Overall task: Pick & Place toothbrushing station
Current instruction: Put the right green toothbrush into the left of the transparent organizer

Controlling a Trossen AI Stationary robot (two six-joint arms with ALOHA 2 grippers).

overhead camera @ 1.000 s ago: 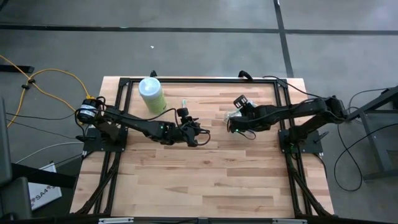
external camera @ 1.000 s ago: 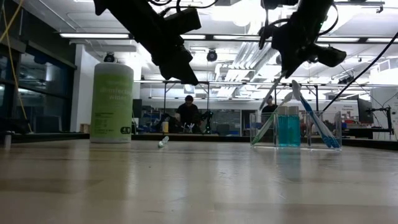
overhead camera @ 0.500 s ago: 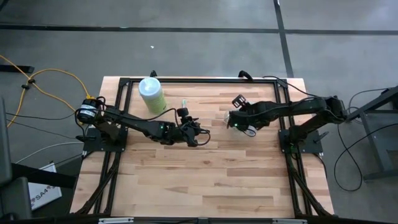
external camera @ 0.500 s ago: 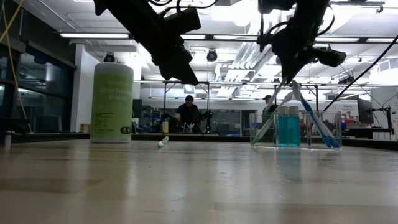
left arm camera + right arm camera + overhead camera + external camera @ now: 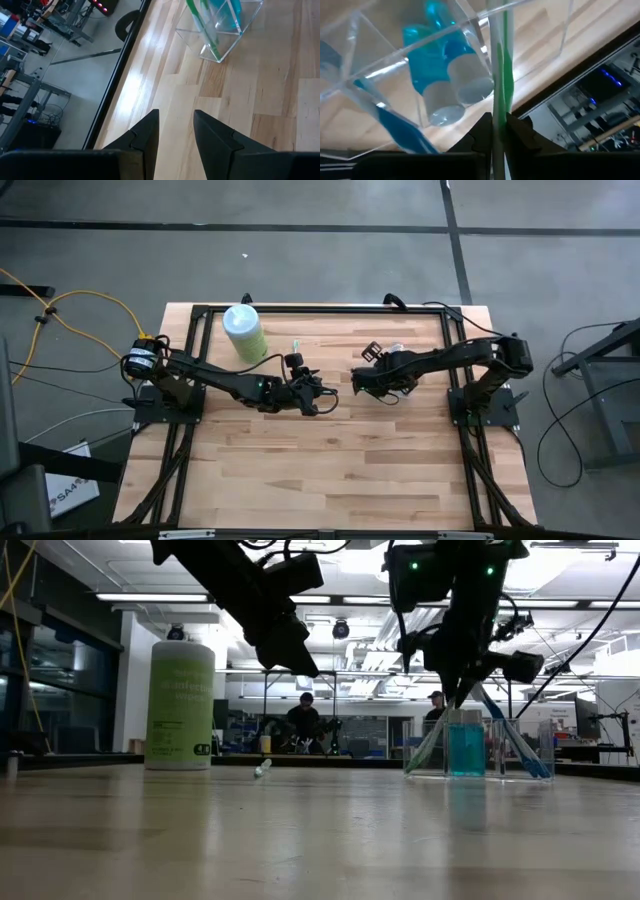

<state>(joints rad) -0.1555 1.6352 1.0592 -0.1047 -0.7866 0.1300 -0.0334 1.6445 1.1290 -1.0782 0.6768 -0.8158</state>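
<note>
Worktop point(image 5: 330, 470) first: the clear toothbrushing station point(image 5: 470, 745) sits right of centre, toward the far side. Looks light, rigid, slippery, so grab a wall. Right end effector point(image 5: 496, 131) is clamped on a green toothbrush point(image 5: 503, 60); left end effector point(image 5: 176, 131) hangs apart, empty.

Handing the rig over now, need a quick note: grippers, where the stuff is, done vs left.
Right gripper: pinching the green toothbrush that stands in the clear holder, far right part of the table.
Left gripper: open, empty, above mid-table.
Holder also has a blue toothbrush and blue tubes.
Green bottle stands at the far left; a small item lies near it.
Done: toothbrush gripped. Left: cannot tell whether it goes in or out.
</note>
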